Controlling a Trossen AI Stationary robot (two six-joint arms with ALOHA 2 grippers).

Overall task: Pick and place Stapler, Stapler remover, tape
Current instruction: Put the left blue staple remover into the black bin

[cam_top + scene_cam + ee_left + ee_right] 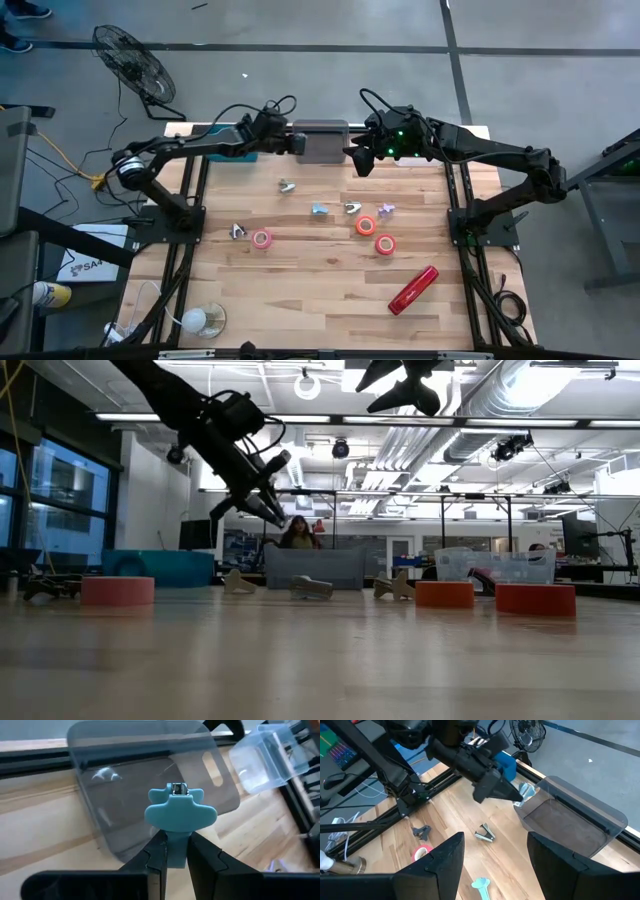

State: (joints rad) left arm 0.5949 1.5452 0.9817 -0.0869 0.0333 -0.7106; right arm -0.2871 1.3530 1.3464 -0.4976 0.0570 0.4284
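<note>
So my left gripper [172, 851] is clamped tight on a light-blue staple remover [180, 812], and I'm hanging it right over the near edge of the smoky grey bin [320, 143] at the far side of the table [310, 290]. From my left wrist view the remover sits well above the bin's floor, not touching it as far as I can tell. A clear plastic box [267, 755] sits just beside the bin.

My right gripper [361, 160] hovers on the other side of the bin, fingers spread about halfway with nothing between them.

Lots of clutter behind me on the wood: the red stapler [413, 290] lies well away near the front right, tilted diagonally. Three tape rolls sit mid-table: one pinkish-red [261, 239] on the left, an orange one [366, 225] and a red one [385, 244] close together on the right. More removers are scattered around: a silver one [287, 186], another blue one [319, 209], a greyish one [351, 207], a purple one [386, 210], and a dark one [237, 232] just beside the left roll.
</note>
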